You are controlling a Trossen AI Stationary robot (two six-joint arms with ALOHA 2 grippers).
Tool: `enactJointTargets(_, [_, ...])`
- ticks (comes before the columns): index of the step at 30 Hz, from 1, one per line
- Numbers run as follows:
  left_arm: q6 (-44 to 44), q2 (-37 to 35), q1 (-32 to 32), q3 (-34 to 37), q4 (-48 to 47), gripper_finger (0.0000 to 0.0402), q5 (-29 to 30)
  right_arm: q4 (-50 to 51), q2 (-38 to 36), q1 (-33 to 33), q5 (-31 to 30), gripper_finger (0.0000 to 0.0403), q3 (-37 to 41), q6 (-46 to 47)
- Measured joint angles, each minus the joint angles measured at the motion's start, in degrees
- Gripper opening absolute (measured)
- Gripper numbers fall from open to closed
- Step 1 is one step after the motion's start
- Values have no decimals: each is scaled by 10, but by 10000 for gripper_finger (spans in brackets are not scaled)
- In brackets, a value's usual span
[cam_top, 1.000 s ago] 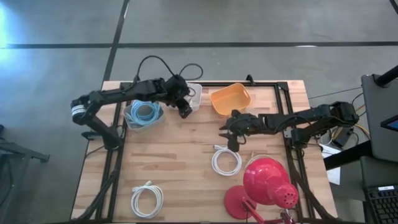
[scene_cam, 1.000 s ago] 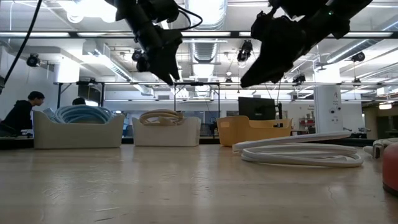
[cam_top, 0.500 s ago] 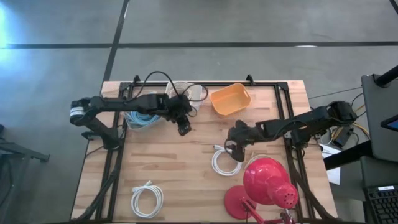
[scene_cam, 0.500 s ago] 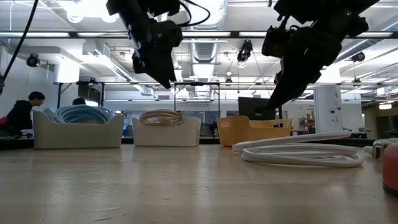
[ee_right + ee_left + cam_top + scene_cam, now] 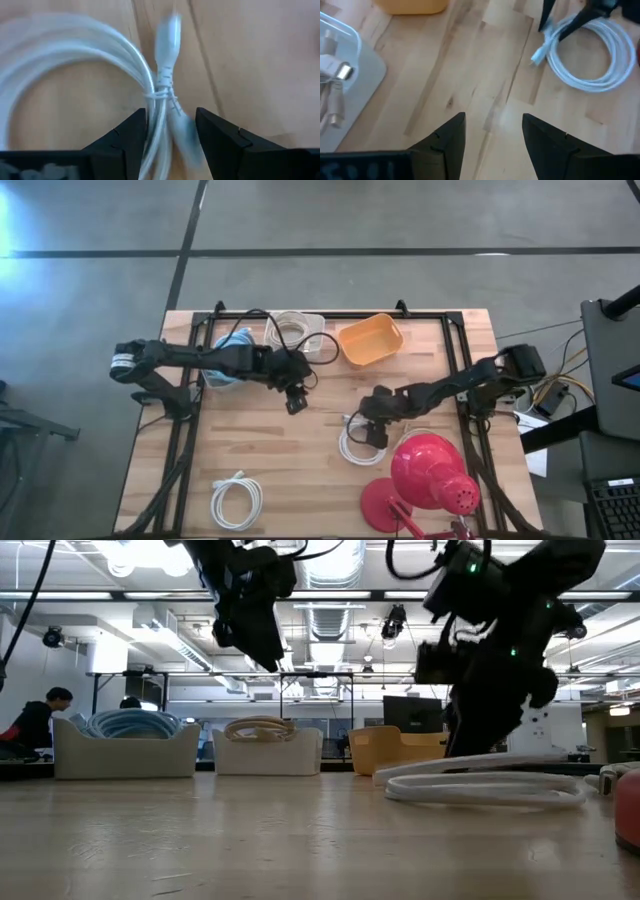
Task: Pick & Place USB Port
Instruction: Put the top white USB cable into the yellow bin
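From above, the right hand [image 5: 372,427] sits low over the white cable [image 5: 358,444] lying on the surface [image 5: 300,470]; the left hand [image 5: 294,400] waits, open and empty. Its wrist view shows open fingers [image 5: 125,137] straddling the cable's tied bundle, so the grasp is likely in hand: next, close squarely on it.

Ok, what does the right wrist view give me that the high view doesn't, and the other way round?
Only the right wrist view shows the twist tie binding the white cable, and that the open fingers straddle that bound section. Only the high view shows the layout: the left tool over bare table, a second white cable near the front, the orange bin, the bin of blue cable, the clear bin and the red lamp. Both show the right tool at the white cable by the lamp.
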State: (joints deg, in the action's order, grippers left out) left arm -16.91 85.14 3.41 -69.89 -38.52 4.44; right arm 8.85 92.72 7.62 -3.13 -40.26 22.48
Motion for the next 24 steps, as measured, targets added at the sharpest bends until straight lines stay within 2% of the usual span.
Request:
enactJointTargets(4, [0,0,-1,0,0,188,15,-18,26,0,-3,161,0,0])
enactJointTargets(9, [1,0,-1,0,-1,188,17,-12,22,-1,-14,115,1,0])
enactJointTargets(14, [2,0,-1,0,-1,188,17,0,-17,-2,-12,60,4,1])
enactJointTargets(18, [2,0,-1,0,-1,188,17,2,-76,-7,-13,52,4,-4])
enactJointTargets(21, [2,0,-1,0,-1,188,17,17,-127,-16,-68,54,4,-13])
enactJointTargets(24, [2,0,-1,0,0,188,17,21,-182,-26,-162,57,4,-63])
